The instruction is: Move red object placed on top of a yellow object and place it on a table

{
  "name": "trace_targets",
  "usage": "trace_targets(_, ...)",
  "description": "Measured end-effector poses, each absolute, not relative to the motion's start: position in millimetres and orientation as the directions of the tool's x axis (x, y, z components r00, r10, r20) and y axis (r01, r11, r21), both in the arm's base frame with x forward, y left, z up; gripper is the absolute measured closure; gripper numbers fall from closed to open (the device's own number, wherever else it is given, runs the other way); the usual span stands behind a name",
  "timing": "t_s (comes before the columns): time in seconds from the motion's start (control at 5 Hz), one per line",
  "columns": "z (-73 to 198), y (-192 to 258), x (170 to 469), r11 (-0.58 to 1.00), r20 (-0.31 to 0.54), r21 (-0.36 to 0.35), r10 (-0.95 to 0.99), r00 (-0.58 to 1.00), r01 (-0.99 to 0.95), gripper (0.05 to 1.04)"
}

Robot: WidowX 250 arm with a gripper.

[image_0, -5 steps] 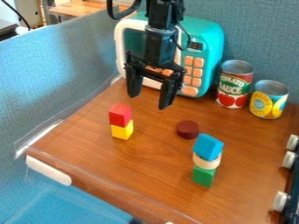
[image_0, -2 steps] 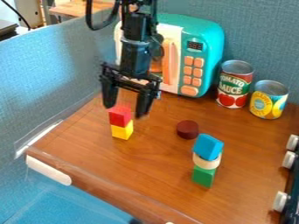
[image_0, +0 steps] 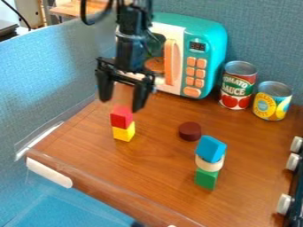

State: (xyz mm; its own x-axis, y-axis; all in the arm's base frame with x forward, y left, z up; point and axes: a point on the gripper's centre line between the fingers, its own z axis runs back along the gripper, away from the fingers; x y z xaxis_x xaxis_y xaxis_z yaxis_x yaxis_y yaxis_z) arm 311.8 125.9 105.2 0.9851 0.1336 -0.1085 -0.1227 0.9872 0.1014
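Observation:
The black gripper [image_0: 122,105] hangs open, its two fingers spread apart just above and behind the red cube, with nothing held between them. The red cube [image_0: 121,118] rests on top of the yellow cube [image_0: 123,133], and that small stack stands on the left part of the brown wooden table [image_0: 160,177].
A dark red disc [image_0: 190,131] lies right of the stack. In front of it stands a pile with a tilted blue block [image_0: 211,149], a pale round piece and a green block [image_0: 206,178]. At the back are a teal toy microwave [image_0: 207,53] and two cans [image_0: 238,85].
The gripper has moved left across the view, from in front of the microwave to above the red cube, staying open. The cubes have not moved.

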Motion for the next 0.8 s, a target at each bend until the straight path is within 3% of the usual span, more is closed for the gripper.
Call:
trace_targets(0.4,81,153,340,0.974,-0.14,0.136,0.199,0.97,-0.18,0.082)
trace_targets(0.8,77,155,347,0.966,-0.125,0.102,0.248,0.961,-0.236,0.082)
